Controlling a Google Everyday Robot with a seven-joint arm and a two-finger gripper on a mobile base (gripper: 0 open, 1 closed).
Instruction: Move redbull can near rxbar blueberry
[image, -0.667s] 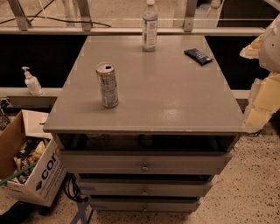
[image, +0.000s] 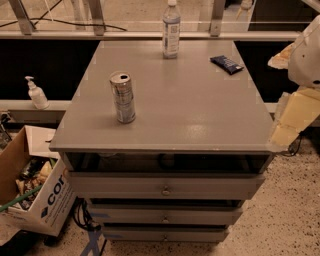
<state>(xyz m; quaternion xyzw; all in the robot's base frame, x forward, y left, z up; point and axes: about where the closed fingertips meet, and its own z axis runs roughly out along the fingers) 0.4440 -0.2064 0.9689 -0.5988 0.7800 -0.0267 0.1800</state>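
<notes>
Grey cabinet top (image: 200, 115) under dim warm light, with three drawers (image: 165, 187) below and speckled floor (image: 290, 220) around.

At the right edge of view, just off the top's right rim: gripper (image: 292, 117), cream and white, level with the front half of the top. Hangs clear of everything on the cabinet. Spread wide open.

Well to the left of the gripper, across most of the top: can (image: 122, 97), silver. Stands upright, pull-tab end up, on the front left part, touching nothing but the surface.

Left of the gripper and farther back, much nearer to it than the can: bar (image: 226, 64), dark blue. Lies flat and slanted by the back right corner, well apart from the can.

Farther left again and back from the bar: bottle (image: 171, 31), clear, white-capped. Stands upright at the back edge.

Far left of the gripper, beyond the cabinet: soap dispenser (image: 36, 93) on a low ledge. Below that, on the floor beside the drawers: open cardboard box (image: 45, 200) with blue lettering, holding assorted clutter.
</notes>
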